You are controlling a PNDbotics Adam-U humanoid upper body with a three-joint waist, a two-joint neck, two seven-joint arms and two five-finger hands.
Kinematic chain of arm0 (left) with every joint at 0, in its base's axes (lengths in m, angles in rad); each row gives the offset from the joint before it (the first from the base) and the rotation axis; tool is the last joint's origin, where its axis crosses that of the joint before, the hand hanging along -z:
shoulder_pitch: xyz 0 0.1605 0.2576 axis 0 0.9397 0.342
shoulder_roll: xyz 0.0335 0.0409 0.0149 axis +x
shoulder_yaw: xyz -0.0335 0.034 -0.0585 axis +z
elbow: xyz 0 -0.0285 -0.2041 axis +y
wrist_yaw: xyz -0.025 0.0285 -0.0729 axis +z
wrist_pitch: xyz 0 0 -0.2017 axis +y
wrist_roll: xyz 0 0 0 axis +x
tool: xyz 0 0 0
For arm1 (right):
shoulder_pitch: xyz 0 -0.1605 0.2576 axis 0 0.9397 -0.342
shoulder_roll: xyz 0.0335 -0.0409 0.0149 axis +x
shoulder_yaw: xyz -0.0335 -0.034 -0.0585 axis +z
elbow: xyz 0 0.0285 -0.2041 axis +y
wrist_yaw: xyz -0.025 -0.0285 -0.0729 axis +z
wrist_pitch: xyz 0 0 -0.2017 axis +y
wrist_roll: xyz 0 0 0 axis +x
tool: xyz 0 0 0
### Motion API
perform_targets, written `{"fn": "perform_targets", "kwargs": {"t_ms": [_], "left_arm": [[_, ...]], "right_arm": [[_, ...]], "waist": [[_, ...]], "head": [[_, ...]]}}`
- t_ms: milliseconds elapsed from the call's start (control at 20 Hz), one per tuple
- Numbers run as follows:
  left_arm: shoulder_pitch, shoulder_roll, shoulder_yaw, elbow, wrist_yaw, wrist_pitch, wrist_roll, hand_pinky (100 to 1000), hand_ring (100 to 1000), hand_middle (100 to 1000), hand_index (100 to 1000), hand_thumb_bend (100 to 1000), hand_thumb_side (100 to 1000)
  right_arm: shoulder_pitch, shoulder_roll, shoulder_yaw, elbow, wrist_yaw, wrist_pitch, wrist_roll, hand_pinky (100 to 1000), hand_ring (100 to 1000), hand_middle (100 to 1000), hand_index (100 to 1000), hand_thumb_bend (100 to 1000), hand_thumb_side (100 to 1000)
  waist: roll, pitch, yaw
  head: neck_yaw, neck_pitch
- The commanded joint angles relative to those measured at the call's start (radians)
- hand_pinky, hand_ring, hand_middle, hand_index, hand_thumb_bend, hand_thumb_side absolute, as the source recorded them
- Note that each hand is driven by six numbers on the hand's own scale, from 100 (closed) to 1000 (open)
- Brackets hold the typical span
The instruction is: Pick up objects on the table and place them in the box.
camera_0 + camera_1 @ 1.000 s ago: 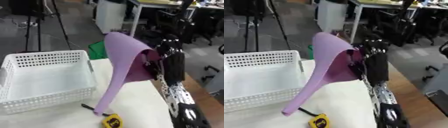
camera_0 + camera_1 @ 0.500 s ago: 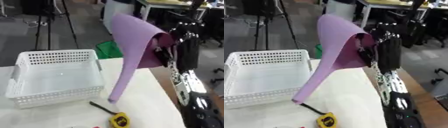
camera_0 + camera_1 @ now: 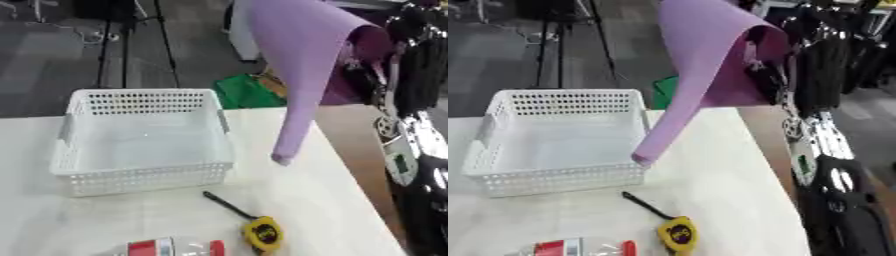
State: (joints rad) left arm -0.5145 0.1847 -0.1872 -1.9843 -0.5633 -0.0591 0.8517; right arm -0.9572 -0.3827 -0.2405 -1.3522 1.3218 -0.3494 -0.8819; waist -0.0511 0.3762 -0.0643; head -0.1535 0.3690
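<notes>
White table (image 3: 332, 210); right hand (image 3: 767, 75) grips purple funnel (image 3: 702, 65) right of basket (image 3: 140, 140).

The purple funnel (image 3: 710, 65) is cut off at the top edge in both views, and it hides the fingertips of the right hand (image 3: 767, 75), so how the fingers sit cannot be told. Near the table's (image 3: 332, 210) front edge, a bottle (image 3: 579, 247) with a red label is cropped by the frame's bottom.

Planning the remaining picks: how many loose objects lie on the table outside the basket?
2: a yellow tape measure at the near edge and a bottle left of it, cut off by the frame; more may lie out of view.
</notes>
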Motion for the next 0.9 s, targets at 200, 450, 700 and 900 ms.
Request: {"fn": "perform_targets", "kwargs": {"t_ms": [200, 450, 700, 900], "left_arm": [[-0.015, -0.003, -0.006, -0.016, -0.002, -0.004, -0.007, 708, 557, 479, 725, 100, 950], [-0.018, -0.002, -0.007, -0.016, 0.000, -0.002, -0.010, 708, 557, 479, 725, 100, 950], [-0.022, -0.002, -0.011, -0.016, 0.002, -0.002, -0.015, 707, 557, 478, 725, 100, 949], [-0.026, -0.001, -0.014, -0.016, 0.004, -0.002, -0.017, 707, 556, 477, 725, 100, 949]], "right_arm": [[-0.067, -0.054, -0.001, 0.062, -0.057, -0.072, -0.025, 726, 509, 438, 572, 100, 394], [-0.097, -0.063, -0.014, 0.151, -0.069, -0.136, -0.025, 742, 520, 440, 575, 100, 426], [-0.146, -0.077, -0.025, 0.243, -0.074, -0.207, -0.025, 745, 525, 441, 577, 100, 446], [-0.171, -0.079, -0.037, 0.287, -0.072, -0.237, -0.025, 746, 528, 441, 579, 100, 458]], "waist": [[-0.003, -0.029, 0.009], [-0.005, -0.028, 0.018], [-0.010, -0.024, 0.035], [-0.014, -0.021, 0.047]], "head": [[-0.003, 0.011], [-0.021, 0.012], [-0.044, 0.011], [-0.062, 0.006]]}}
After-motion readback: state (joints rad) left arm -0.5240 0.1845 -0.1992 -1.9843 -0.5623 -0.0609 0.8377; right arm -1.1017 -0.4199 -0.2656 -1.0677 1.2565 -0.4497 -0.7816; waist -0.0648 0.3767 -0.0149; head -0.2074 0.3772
